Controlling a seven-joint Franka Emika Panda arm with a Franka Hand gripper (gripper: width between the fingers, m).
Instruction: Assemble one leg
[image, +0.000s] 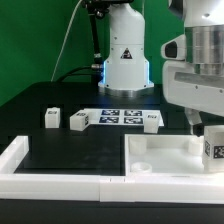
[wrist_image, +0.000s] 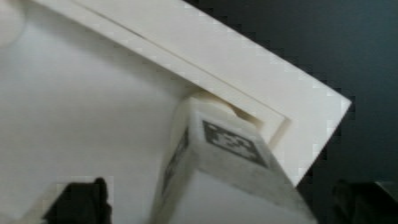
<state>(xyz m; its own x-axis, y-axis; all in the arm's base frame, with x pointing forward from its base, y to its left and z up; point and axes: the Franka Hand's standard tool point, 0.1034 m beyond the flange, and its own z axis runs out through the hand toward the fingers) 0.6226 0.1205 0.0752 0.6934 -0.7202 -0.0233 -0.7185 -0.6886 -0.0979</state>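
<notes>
A white leg (wrist_image: 231, 150) with a black-and-white tag stands at a corner of the large white panel (wrist_image: 107, 100). My gripper (wrist_image: 214, 198) straddles it with the jaws apart. A strip of panel shows between one dark finger (wrist_image: 77, 200) and the leg. In the exterior view the gripper (image: 207, 130) hangs over the same leg (image: 213, 148) at the panel's (image: 160, 152) corner on that view's right. Three more legs stand on the black table: two on that view's left (image: 52, 118) (image: 79, 121) and one nearer the middle (image: 151, 121).
The marker board (image: 118, 116) lies between the loose legs, in front of the robot base (image: 125, 60). A white raised frame (image: 20, 160) borders the work area along the front and the exterior view's left, close to the panel.
</notes>
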